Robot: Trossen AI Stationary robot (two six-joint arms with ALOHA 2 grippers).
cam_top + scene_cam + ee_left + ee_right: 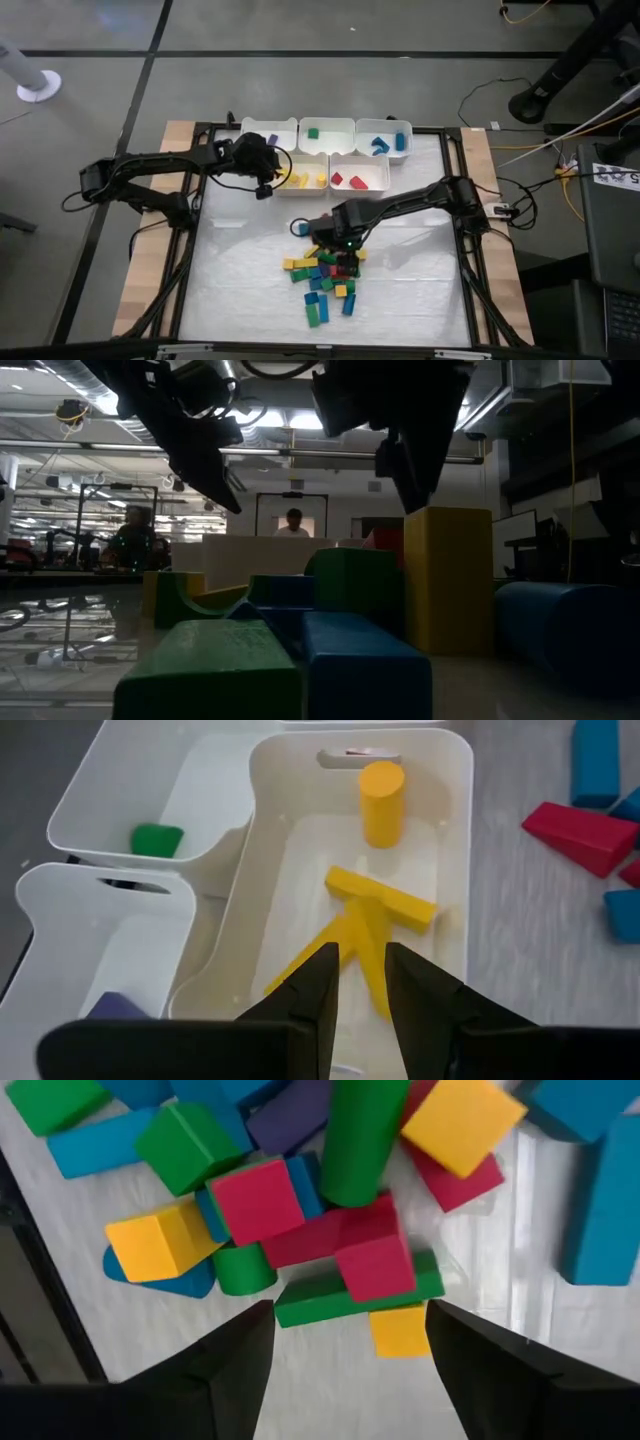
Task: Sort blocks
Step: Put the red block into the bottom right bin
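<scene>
High view: the right gripper (342, 262) hangs over the far edge of the pile of blocks (325, 280) at the counter's near centre, jaws spread wide and empty, while the left gripper (268, 182), jaws all but closed on nothing, sits over the yellow bin (302, 165) in the near row of two white bins. In the right wrist view a red cube (258, 1198) lies uppermost among green and yellow pieces, so the sound course is to descend squarely on that one block, since its neighbours crowd both flanks. The red bin (360, 159) stands just right of the yellow bin, so the left arm may obstruct delivery.
</scene>
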